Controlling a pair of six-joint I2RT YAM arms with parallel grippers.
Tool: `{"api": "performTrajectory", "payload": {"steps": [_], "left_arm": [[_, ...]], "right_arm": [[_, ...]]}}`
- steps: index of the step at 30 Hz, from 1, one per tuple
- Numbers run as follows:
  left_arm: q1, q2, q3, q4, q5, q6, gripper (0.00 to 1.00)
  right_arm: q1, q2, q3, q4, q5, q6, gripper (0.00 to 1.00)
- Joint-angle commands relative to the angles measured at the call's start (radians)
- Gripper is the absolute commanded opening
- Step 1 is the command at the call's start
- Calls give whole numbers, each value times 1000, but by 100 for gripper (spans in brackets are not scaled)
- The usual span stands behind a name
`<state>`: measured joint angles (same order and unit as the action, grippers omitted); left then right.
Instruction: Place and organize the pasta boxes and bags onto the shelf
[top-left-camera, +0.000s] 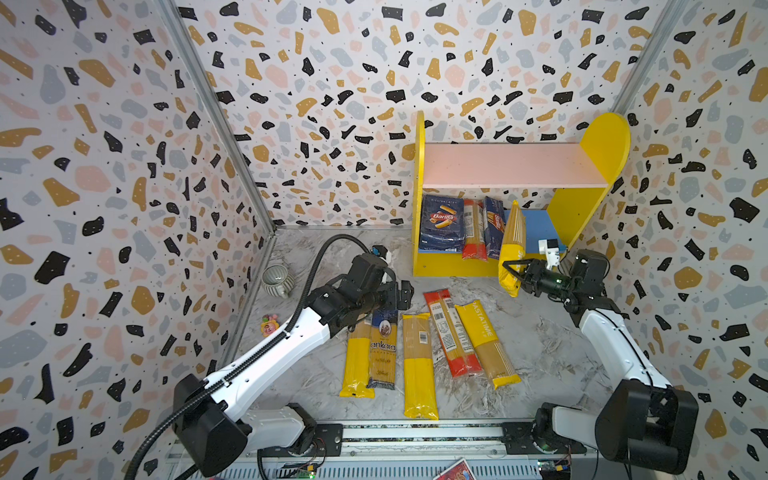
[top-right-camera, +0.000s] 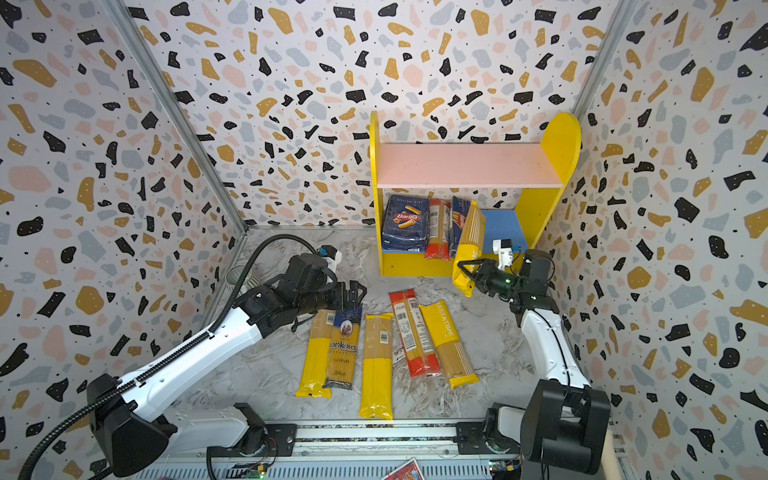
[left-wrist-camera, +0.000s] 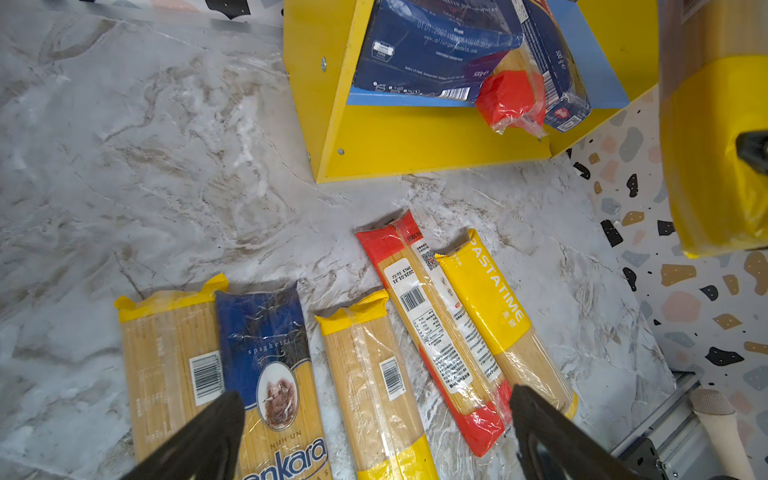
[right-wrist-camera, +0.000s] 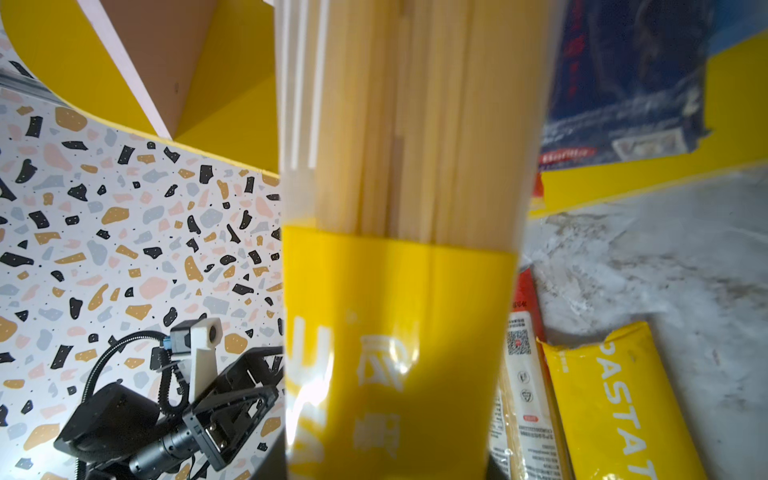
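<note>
The shelf (top-left-camera: 515, 166) stands at the back right. On its blue lower board (top-left-camera: 536, 224) lean the wide pasta box (top-left-camera: 442, 222), a red-ended bag (top-left-camera: 473, 230) and the narrow pasta box (top-left-camera: 493, 226). My right gripper (top-left-camera: 512, 270) (right-wrist-camera: 390, 465) is shut on the yellow end of a spaghetti bag (top-left-camera: 513, 241), tilted upright in the air at the shelf's front. Several bags lie side by side on the table: yellow (top-left-camera: 358, 361), blue ankara (top-left-camera: 383, 349), yellow (top-left-camera: 419, 365), red (top-left-camera: 451, 332) and yellow Pastatime (top-left-camera: 486, 343). My left gripper (top-left-camera: 399, 291) (left-wrist-camera: 376, 397) hovers open over their far ends, holding nothing.
A ribbed cup (top-left-camera: 277, 279) and a small pink toy (top-left-camera: 269, 326) sit by the left wall. The arms' base rail (top-left-camera: 415, 434) runs along the front edge. Patterned walls close in the left, back and right, and the shelf's right panel (top-left-camera: 598, 149) is near the right wall.
</note>
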<state>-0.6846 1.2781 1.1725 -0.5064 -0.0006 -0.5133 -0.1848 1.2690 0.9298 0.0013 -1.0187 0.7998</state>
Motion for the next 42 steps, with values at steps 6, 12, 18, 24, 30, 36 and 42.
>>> {"api": "performTrajectory", "payload": {"steps": [6,12,18,24,30,36,42], "left_arm": [[3,44,97,48,81,35,99],[3,84,96,101,141,6,100],[3,105,104,100,124,22,99],[3,138,126,93,115,27,99],[3,163,135,93,103,28,99],[3,181,136,101,109,24,99],[3,176,125,103,102,24,100]], "right_arm": [[-44,114,230,70,63,-130,14],[-46,232,368,-13,148,-227,14],[-47,362,529,-116,237,-326,14],[-43,502,683,-206,311,-389,14],[-14,599,823,-341,428,-494,15],[7,643,887,-388,489,-540,17],[19,673,916,-411,516,-559,20]]}}
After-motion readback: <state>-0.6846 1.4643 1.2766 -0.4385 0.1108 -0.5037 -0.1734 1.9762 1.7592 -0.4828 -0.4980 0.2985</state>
